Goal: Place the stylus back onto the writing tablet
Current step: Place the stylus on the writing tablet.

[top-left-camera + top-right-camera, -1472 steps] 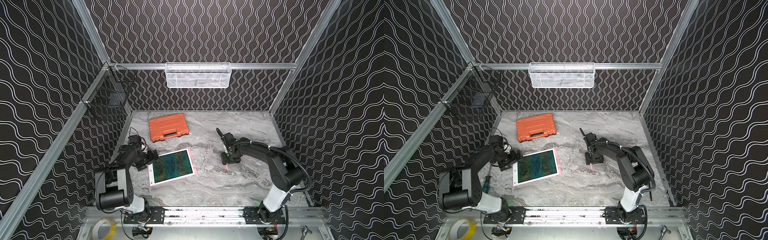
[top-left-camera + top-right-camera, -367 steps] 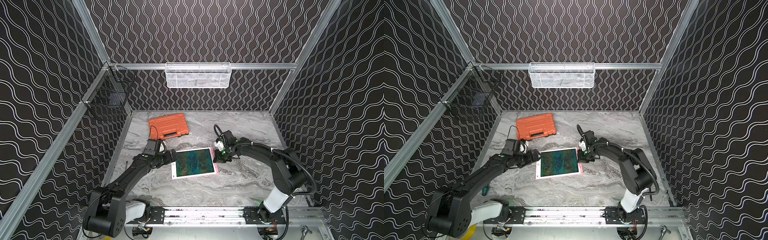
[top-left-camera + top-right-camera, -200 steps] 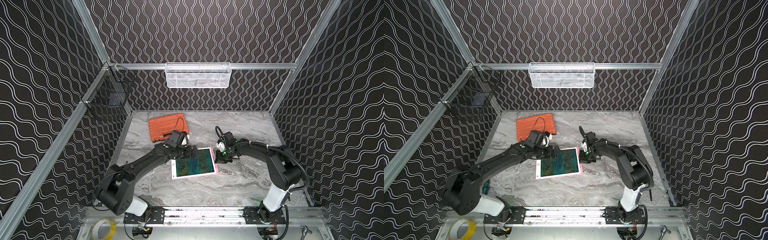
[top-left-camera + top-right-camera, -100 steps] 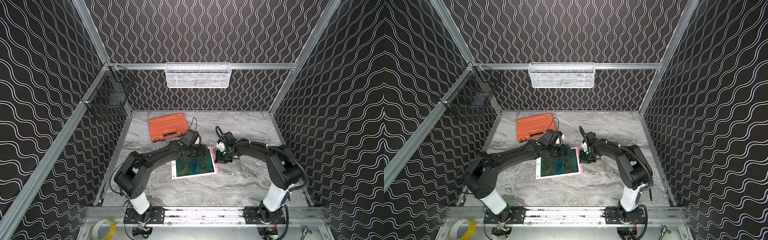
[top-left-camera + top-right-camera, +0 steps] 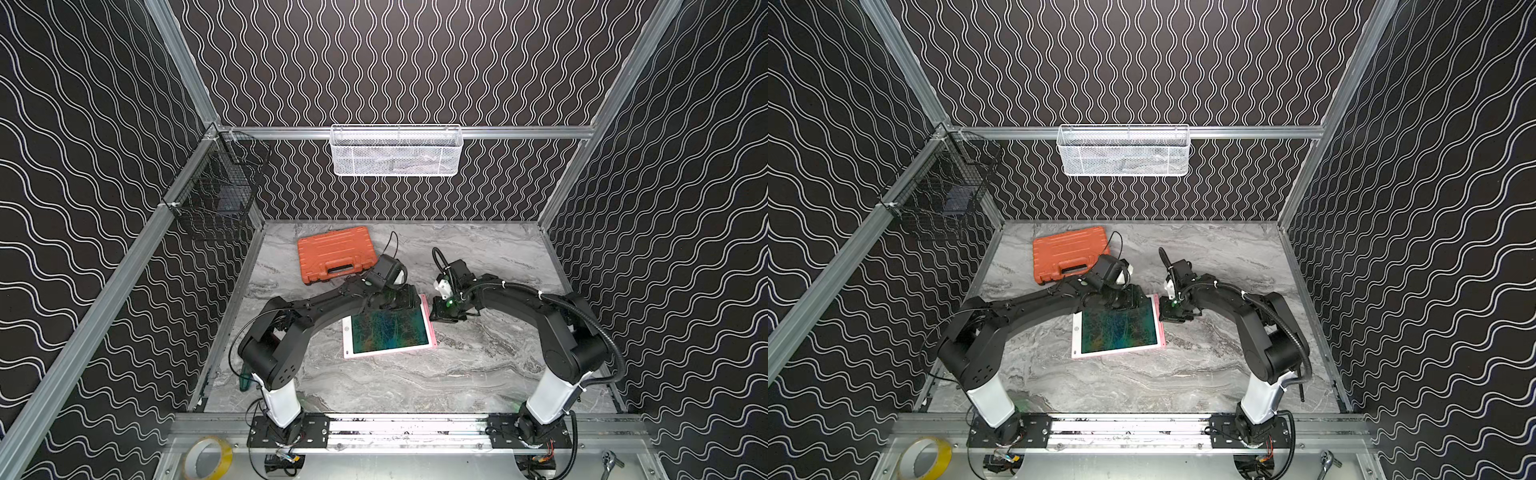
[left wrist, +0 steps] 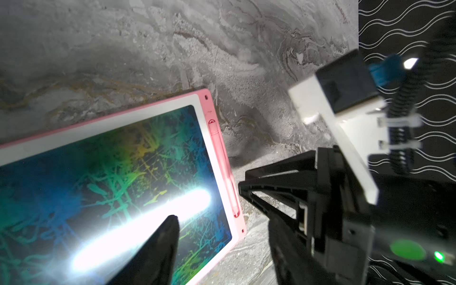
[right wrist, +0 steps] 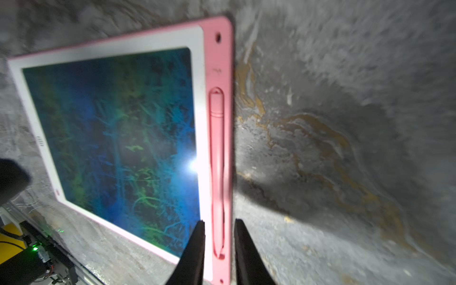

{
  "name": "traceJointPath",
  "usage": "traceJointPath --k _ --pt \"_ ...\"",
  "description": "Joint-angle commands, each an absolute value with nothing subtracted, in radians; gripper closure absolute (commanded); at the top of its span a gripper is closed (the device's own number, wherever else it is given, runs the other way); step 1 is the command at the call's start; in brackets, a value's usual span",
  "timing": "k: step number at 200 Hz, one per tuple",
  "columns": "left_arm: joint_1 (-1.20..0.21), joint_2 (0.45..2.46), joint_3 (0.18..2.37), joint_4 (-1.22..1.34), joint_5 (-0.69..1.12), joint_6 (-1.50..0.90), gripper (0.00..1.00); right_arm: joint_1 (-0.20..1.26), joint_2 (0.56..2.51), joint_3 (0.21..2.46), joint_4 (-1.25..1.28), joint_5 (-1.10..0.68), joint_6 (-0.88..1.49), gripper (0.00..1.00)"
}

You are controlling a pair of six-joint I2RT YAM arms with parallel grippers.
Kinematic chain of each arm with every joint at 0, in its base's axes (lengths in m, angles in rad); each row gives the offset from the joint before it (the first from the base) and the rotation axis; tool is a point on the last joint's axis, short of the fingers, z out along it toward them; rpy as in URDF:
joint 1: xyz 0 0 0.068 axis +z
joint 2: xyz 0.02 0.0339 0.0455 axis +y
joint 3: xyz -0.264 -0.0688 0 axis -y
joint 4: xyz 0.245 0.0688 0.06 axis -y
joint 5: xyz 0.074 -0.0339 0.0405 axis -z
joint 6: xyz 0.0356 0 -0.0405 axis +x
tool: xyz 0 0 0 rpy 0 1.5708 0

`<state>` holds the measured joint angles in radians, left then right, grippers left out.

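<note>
The stylus [image 7: 217,172] is seen lying flat in the groove of the pink strip along one short side of the writing tablet [image 5: 388,332]; its long axis runs parallel to that edge, and its tapered end is pointed toward the right gripper [image 7: 218,223]. The tablet is laid flat on the marble table [image 5: 478,374], the pink strip turned toward the right arm. In both top views the stylus cannot be told apart from the strip; only the wrist views show it seated [image 6: 223,158]. In the right wrist view the fingers are held slightly apart, astride the tapered end of the stylus, with a gap on each side; nothing is clamped. The left gripper [image 5: 399,301] is held over the tablet's far edge; in the left wrist view both fingers are shown, held well apart. An orange case [image 5: 1069,253] is shown in the top views alone.
</note>
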<state>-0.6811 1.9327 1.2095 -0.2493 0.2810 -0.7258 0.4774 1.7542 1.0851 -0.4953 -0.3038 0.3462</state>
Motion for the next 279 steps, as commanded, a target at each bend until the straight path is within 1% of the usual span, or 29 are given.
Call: traceJointPath --k 1,22,44,61,75,96,122,169,223,279 --pt "-0.689 1.967 1.282 -0.322 0.258 -0.665 0.50 0.477 1.710 1.087 -0.549 -0.291 0.342 0.78" --pt "-0.699 2.023 1.360 -0.371 0.256 -0.640 0.65 0.476 1.689 1.074 -0.570 -0.308 0.347 0.85" --pt "-0.706 2.095 1.442 -0.407 0.271 -0.628 0.77 0.476 1.703 1.072 -0.565 -0.332 0.348 0.94" --pt "-0.715 2.155 1.512 -0.446 0.280 -0.611 0.87 0.475 1.716 1.072 -0.553 -0.366 0.352 0.99" --pt "-0.720 2.190 1.542 -0.463 0.282 -0.607 0.94 0.475 1.725 1.068 -0.536 -0.389 0.359 1.00" --pt "-0.722 2.218 1.554 -0.447 0.295 -0.615 1.00 0.475 1.749 1.063 -0.508 -0.413 0.366 1.00" --pt "-0.732 2.253 1.577 -0.465 0.294 -0.607 1.00 0.476 1.779 1.062 -0.476 -0.432 0.384 1.00" --pt "-0.734 2.288 1.585 -0.445 0.312 -0.615 1.00 0.476 1.823 1.068 -0.439 -0.416 0.403 1.00" --pt "-0.734 2.316 1.591 -0.436 0.316 -0.616 1.00 0.461 1.817 1.061 -0.437 -0.379 0.408 1.00" --pt "-0.734 2.344 1.585 -0.424 0.313 -0.625 1.00 0.449 1.825 1.051 -0.428 -0.387 0.408 1.00"
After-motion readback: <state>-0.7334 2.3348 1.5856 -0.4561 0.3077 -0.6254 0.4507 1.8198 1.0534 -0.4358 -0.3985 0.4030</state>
